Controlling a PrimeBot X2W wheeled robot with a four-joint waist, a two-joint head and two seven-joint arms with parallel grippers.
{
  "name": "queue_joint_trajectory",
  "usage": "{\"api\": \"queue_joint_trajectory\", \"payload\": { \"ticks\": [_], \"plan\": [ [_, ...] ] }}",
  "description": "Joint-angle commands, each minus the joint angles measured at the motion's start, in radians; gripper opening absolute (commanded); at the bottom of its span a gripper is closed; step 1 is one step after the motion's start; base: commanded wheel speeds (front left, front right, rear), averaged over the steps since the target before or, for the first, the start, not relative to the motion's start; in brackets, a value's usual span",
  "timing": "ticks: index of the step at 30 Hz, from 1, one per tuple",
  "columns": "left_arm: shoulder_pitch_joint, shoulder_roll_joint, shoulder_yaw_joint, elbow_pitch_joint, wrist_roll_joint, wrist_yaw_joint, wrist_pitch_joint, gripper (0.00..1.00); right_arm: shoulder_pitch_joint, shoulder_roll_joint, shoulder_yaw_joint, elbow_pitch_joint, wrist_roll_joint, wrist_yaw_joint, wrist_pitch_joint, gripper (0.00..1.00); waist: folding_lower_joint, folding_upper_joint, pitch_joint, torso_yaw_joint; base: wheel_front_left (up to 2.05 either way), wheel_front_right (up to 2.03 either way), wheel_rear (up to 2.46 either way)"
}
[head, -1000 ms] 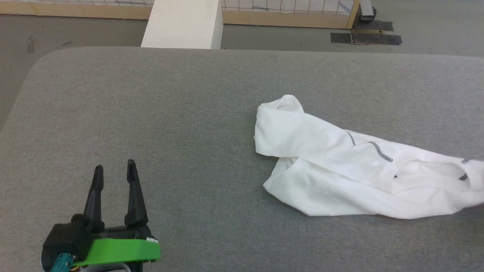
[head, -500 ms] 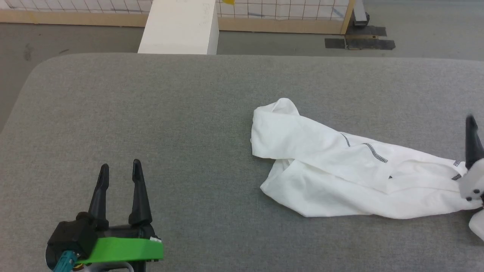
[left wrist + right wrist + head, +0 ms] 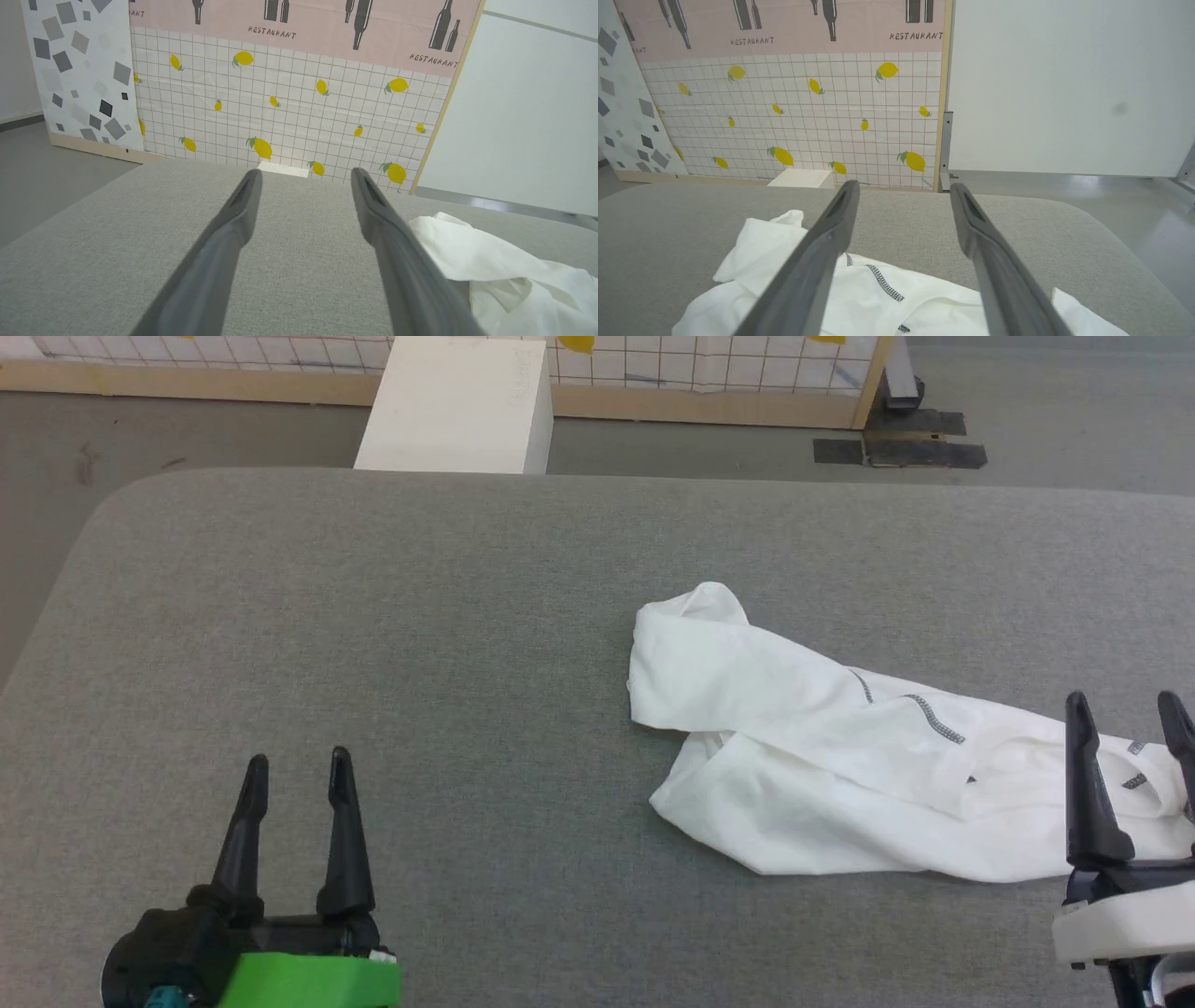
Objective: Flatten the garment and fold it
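The garment (image 3: 840, 756) is a white shirt with dark zigzag seams, lying crumpled and bunched on the right half of the grey table (image 3: 420, 616). My right gripper (image 3: 1125, 709) is open at the lower right, its fingers raised over the garment's right end and holding nothing. In the right wrist view the garment (image 3: 878, 298) lies under and between the spread fingers (image 3: 817, 252). My left gripper (image 3: 299, 765) stands open at the lower left over bare table, well apart from the cloth. The left wrist view has the garment (image 3: 504, 275) off to the right of that gripper (image 3: 303, 173).
A rigid white box (image 3: 457, 406) stands on the floor beyond the table's far edge. Behind it runs a wood-framed panel with a grid and lemon print (image 3: 289, 107). The table's rounded far-left corner (image 3: 103, 504) is in sight. Dark tape patches (image 3: 896, 448) mark the floor.
My right gripper has come into the head view from the right and now stands open over the garment's right end. The head camera shifted slightly. The left gripper stayed put.
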Motion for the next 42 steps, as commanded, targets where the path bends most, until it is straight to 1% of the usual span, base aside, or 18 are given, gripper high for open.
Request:
{"api": "queue_joint_trajectory", "payload": {
  "ticks": [1, 6, 10, 14, 15, 17, 19, 23, 27, 31, 37, 38, 39, 40, 42],
  "plan": [
    [-0.003, 0.002, -0.001, 0.007, 0.015, -0.016, -0.004, 1.0, 0.014, 0.0, 0.002, 0.006, 0.015, -0.002, -0.016, 1.0, 0.0, 0.0, 0.003, -0.011, 0.0, 0.0, 0.0],
    [-0.099, 0.051, -0.055, 0.04, 0.056, -0.057, 0.005, 1.0, 0.01, 0.0, 0.008, 0.019, 0.027, -0.002, -0.039, 1.0, 0.0, 0.0, 0.025, -0.029, 0.0, 0.0, 0.0],
    [-0.27, 0.118, -0.126, 0.089, 0.065, -0.086, 0.078, 1.0, -0.022, 0.0, 0.009, 0.012, 0.012, -0.002, -0.039, 1.0, 0.0, 0.0, 0.065, -0.039, 0.0, 0.0, 0.0],
    [-0.459, 0.177, -0.274, 0.18, 0.053, -0.098, 0.206, 1.0, -0.052, 0.0, 0.003, 0.004, 0.007, -0.002, -0.035, 1.0, 0.0, 0.0, 0.124, -0.042, 0.0, 0.0, 0.0],
    [-0.514, 0.194, -0.327, 0.205, 0.038, -0.098, 0.233, 1.0, -0.06, 0.0, 0.005, 0.003, 0.007, -0.002, -0.033, 1.0, 0.0, 0.0, 0.142, -0.045, 0.0, 0.0, 0.0],
    [-0.607, 0.232, -0.428, 0.249, 0.007, -0.099, 0.276, 1.0, -0.076, 0.0, 0.013, 0.002, 0.009, -0.002, -0.032, 1.0, 0.0, 0.0, 0.174, -0.053, 0.0, 0.0, 0.0],
    [-0.687, 0.254, -0.502, 0.291, -0.037, -0.099, 0.295, 1.0, -0.093, 0.0, 0.018, 0.004, 0.01, -0.002, -0.035, 1.0, 0.0, 0.0, 0.203, -0.061, 0.0, 0.0, 0.0],
    [-0.804, 0.279, -0.621, 0.39, -0.143, -0.099, 0.364, 1.0, -0.12, 0.0, 0.028, 0.015, 0.011, -0.002, -0.038, 1.0, 0.0, 0.0, 0.256, -0.082, 0.0, 0.0, 0.0],
    [-0.888, 0.304, -0.703, 0.478, -0.216, -0.099, 0.426, 1.0, -0.139, 0.0, 0.032, 0.028, 0.014, -0.002, -0.047, 1.0, 0.0, 0.0, 0.294, -0.102, 0.0, 0.0, 0.0],
    [-0.941, 0.313, -0.756, 0.549, -0.267, -0.099, 0.454, 1.0, -0.151, 0.0, 0.034, 0.042, 0.02, -0.002, -0.054, 1.0, 0.0, 0.0, 0.316, -0.118, 0.0, 0.0, 0.0],
    [-0.978, 0.309, -0.83, 0.635, -0.332, -0.099, 0.498, 1.0, -0.161, 0.0, 0.042, 0.063, 0.026, -0.002, -0.064, 1.0, 0.0, 0.0, 0.333, -0.13, 0.0, 0.0, 0.0],
    [-0.983, 0.309, -0.843, 0.648, -0.338, -0.099, 0.505, 0.93, -0.163, 0.0, 0.043, 0.066, 0.027, -0.002, -0.066, 1.0, 0.0, 0.0, 0.334, -0.131, 0.0, 0.0, 0.0],
    [-0.988, 0.31, -0.85, 0.655, -0.34, -0.099, 0.501, 0.13, -0.164, 0.0, 0.043, 0.069, 0.027, -0.002, -0.066, 1.0, 0.0, 0.0, 0.334, -0.131, 0.0, 0.0, 0.0],
    [-0.993, 0.309, -0.848, 0.665, -0.342, -0.099, 0.488, 0.0, -0.166, 0.0, 0.043, 0.073, 0.027, -0.002, -0.067, 1.0, 0.0, 0.0, 0.332, -0.13, 0.0, 0.0, 0.0],
    [-1.0, 0.306, -0.841, 0.679, -0.347, -0.099, 0.462, 0.0, -0.167, 0.0, 0.036, 0.079, 0.029, -0.002, -0.068, 1.0, 0.0, 0.0, 0.321, -0.123, 0.0, 0.0, 0.0]
  ]
}}
